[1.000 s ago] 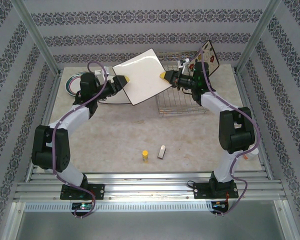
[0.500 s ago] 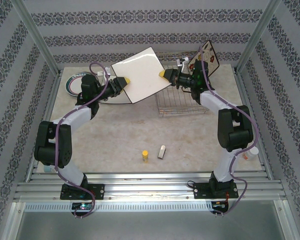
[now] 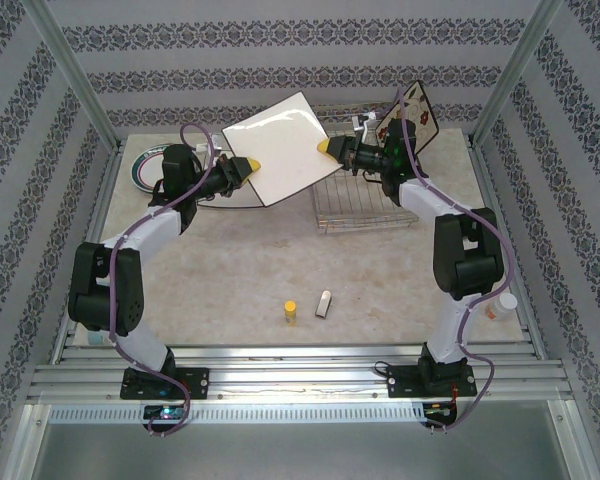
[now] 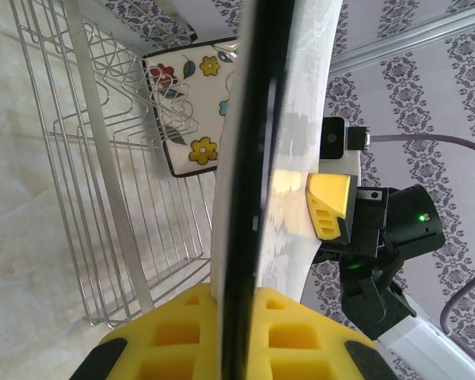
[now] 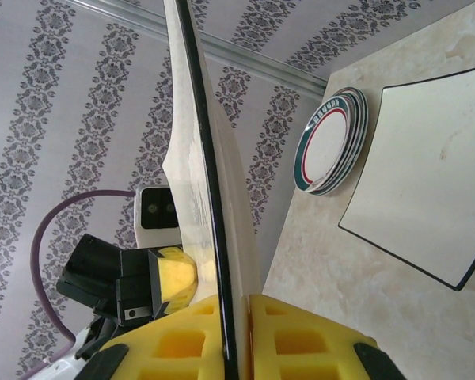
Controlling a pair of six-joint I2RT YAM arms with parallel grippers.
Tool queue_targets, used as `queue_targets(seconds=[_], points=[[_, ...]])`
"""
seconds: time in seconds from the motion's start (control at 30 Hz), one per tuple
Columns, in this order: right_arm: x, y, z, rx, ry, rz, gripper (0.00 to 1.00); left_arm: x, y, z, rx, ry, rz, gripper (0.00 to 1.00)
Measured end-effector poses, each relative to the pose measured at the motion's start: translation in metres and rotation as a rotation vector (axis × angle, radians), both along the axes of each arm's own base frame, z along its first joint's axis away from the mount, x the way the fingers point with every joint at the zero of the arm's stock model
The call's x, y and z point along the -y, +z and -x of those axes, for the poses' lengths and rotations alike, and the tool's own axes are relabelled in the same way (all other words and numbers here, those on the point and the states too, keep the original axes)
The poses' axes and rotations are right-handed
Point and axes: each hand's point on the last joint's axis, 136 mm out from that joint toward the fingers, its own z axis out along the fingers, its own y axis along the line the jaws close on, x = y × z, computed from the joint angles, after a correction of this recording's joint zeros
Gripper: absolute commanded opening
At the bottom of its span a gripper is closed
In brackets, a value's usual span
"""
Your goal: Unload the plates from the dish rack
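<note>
Fingers of both arms pinch one square plate [image 3: 280, 150] from opposite edges in the top view. The left fingers [image 3: 248, 162] are closed on its left edge and the right fingers [image 3: 326, 150] on its right edge. It hangs tilted, white front up, above the tabletop [image 3: 280, 260] and just left of the dish rack [image 3: 365, 200]. A flowered square plate [image 3: 417, 112] stands at the rack's far right end, and the round plates [image 3: 143, 165] sit stacked at far left, well apart from the rack. From the left wrist, the square plate [image 4: 245, 158] runs edge-on up from between the left fingers [image 4: 293, 340]. The right fingers [image 4: 328, 206] are clamped on its far edge, with the dish rack [image 4: 103, 158] and the flowered square plate [image 4: 190, 111] beyond. From the right wrist, the same plate [image 5: 202, 158] rises between the right fingers [image 5: 301, 340], with the left fingers [image 5: 172, 277] on the far rim. Below lie the round plates [image 5: 328, 146] and, just beside them, a flat square plate [image 5: 419, 182]. This looks like a handover, and the danger lies in two arms gripping one rigid plate by thin rim holds. If they move out of step, the plate could twist free of a grip. If one side lets go before the other hold is firm, it may swing down and strike the plates beneath or the rack.
</note>
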Motion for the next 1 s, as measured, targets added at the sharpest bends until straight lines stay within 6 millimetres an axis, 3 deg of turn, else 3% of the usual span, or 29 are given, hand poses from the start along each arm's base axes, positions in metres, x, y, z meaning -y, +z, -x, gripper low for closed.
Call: queue_targets(seconds=[0.1,0.23,0.27,0.37,0.6,0.7,0.8,1.0], points=[[0.002,0.001,-0.005,-0.004,-0.001,-0.004,0.38,0.0,0.002,-0.001,0.0,0.005,0.003,0.0],[0.004,0.014,-0.01,0.014,-0.007,-0.015,0.92,0.001,-0.005,-0.001,-0.03,-0.004,0.012,0.0],[0.006,0.017,-0.011,0.024,-0.01,-0.016,0.98,0.001,-0.007,-0.001,-0.04,-0.003,0.016,0.0],[0.015,0.022,-0.018,0.033,-0.038,-0.015,0.98,-0.002,-0.012,-0.001,-0.08,0.013,0.038,0.0],[0.064,0.004,-0.033,-0.039,-0.183,0.075,0.98,-0.026,-0.012,-0.014,-0.092,0.123,0.064,0.0],[0.085,0.004,-0.029,-0.05,-0.252,0.166,0.98,-0.044,-0.017,-0.019,-0.093,0.235,0.048,0.0],[0.098,0.016,-0.02,-0.015,-0.323,0.302,0.98,-0.063,-0.023,-0.02,-0.091,0.368,0.028,0.0],[0.118,0.035,0.015,0.056,-0.446,0.632,0.98,-0.108,-0.05,-0.021,-0.104,0.66,-0.004,0.0]])
